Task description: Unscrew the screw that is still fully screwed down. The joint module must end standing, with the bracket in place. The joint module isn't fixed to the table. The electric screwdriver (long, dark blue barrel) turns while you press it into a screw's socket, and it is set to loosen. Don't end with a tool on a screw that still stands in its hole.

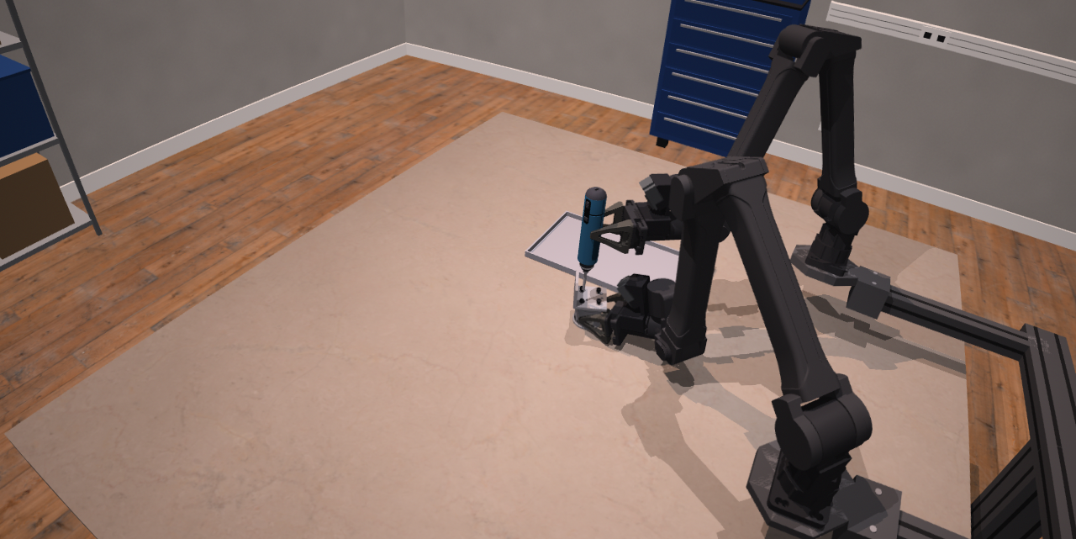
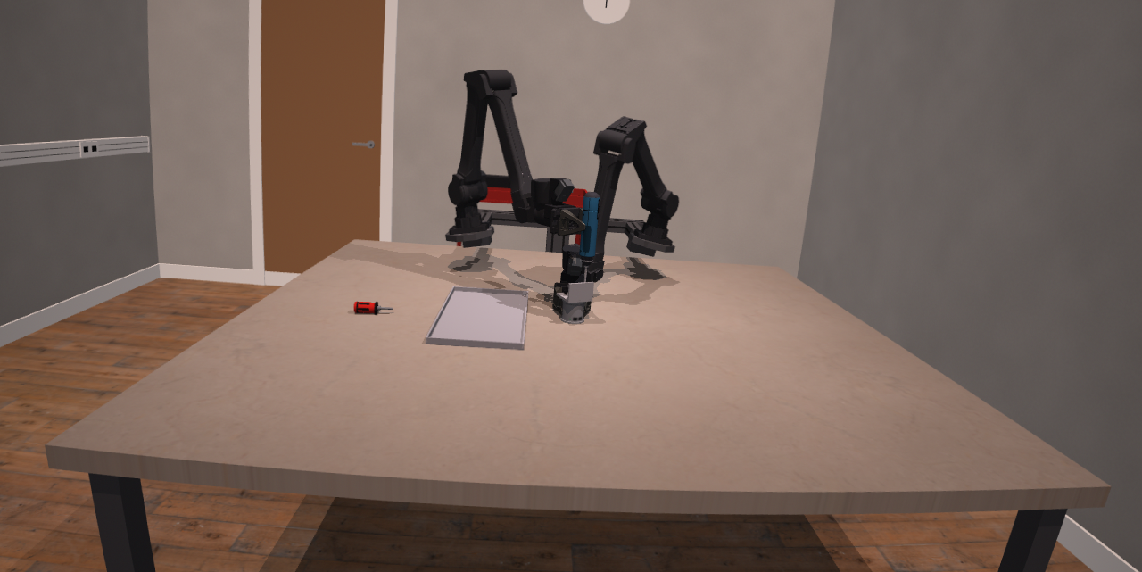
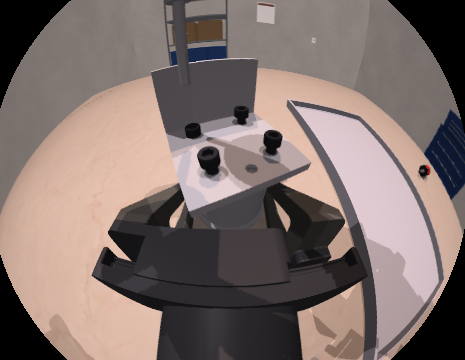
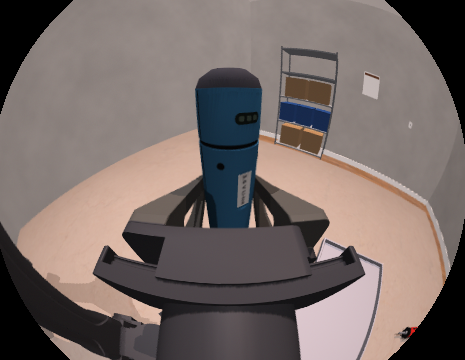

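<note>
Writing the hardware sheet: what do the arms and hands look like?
Both arms: matte black, chunky tapered links, rounded joint housings, greyish plates at the bases. Left hand and right hand match: dark body, wide curved crossbar, two angular, cut-out fingers, brownish-grey in places. No sleeves or loose cables visible.

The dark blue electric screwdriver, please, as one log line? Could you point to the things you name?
dark blue electric screwdriver (image 1: 591, 230) (image 2: 589, 227) (image 4: 229, 150): upright, bit down | right end effector (image 1: 597, 225) (image 4: 229, 200): shut on it | bit tip: above bracket plate

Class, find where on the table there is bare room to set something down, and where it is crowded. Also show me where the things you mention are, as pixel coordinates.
In the exterior view, bare patches lie between the red screwdriver (image 2: 365, 307) and the tray (image 2: 524, 320), and from the tray to the table's near edge. It is crowded at the joint module (image 2: 572, 312), with both grippers and the electric screwdriver (image 1: 591, 230) (image 2: 589, 228) (image 4: 229, 165).
</note>
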You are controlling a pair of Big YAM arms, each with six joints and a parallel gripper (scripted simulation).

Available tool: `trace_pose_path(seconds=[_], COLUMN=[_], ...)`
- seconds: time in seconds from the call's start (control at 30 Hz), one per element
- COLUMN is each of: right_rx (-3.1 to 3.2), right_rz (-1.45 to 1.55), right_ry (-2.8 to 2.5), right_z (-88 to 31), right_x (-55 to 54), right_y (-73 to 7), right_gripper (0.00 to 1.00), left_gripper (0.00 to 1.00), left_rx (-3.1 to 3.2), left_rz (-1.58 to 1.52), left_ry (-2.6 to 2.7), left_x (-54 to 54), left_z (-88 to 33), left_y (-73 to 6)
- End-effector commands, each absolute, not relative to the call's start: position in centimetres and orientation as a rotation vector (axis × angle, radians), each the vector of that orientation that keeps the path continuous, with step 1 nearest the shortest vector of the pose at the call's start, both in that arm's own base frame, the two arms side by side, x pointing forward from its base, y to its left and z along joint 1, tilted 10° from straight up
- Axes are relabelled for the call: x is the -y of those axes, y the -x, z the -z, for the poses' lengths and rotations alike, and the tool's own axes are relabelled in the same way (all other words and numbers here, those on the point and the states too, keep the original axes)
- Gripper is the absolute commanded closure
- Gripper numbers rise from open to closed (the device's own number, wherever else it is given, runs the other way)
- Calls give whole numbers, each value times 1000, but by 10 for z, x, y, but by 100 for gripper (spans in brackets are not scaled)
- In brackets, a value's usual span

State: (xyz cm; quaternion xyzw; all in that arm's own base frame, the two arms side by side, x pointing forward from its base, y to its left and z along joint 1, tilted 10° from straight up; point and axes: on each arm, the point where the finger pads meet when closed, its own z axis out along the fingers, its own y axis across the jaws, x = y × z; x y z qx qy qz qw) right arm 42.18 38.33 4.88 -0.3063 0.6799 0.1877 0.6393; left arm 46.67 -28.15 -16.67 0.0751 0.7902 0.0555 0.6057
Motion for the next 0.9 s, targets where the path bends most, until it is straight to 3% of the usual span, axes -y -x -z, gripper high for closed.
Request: trace_pose_path(seconds=[0.0,0.87], right_rx=[-1470,-1461], right_rz=[-452,-454], right_ry=[655,653], right_z=[-82,-76], right_x=[-390,-391], right_y=[-432,-434], right_gripper=[58,58], left_gripper=[41,41], left_rx=[-1814,-1814], left_rz=[-120,-120], left_ry=[-167,-167], left_x=[286,286], left_z=[162,162], left_y=[-471,-471])
